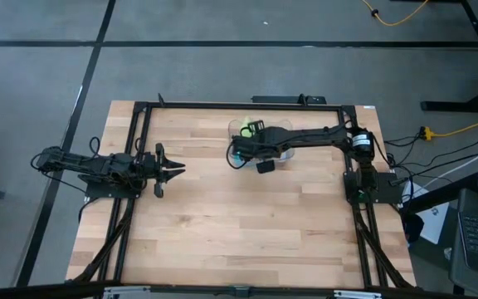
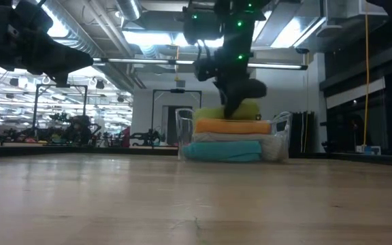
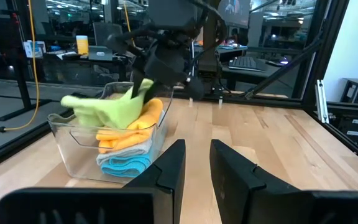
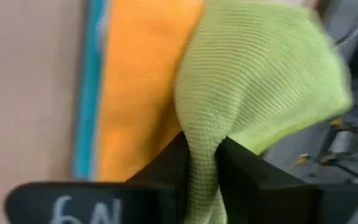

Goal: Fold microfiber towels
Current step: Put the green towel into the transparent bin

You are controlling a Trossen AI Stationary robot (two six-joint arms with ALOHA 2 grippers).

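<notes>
A clear plastic bin [image 3: 67, 134] stands at the table's far middle. It holds a stack of towels: teal [image 2: 223, 151] at the bottom, pale grey-blue [image 2: 223, 137], orange [image 2: 231, 126], and lime green [image 3: 104, 109] on top. My right gripper [image 4: 202, 149] is over the bin's left part [image 1: 241, 148], pointing down, shut on the lime green towel [image 4: 253, 81]. My left gripper [image 1: 173, 170] hovers over the table's left side, open and empty. Its fingers [image 3: 197, 152] point toward the bin. My right gripper pinches a bunched-up fold of the lime green towel [image 4: 201, 134] between its two fingers. The fingers come from above, pointing down. The pinched part is drawn up into a ridge; the rest of the towel [image 3: 86, 106] lies slack on the orange towel [image 4: 138, 93] in the bin.
The bare wooden table top [image 1: 247, 224] spreads between the bin and the near edge. A dark frame [image 1: 139, 133] runs along the table's sides and far edge. Beyond the table are desks, monitors and cables.
</notes>
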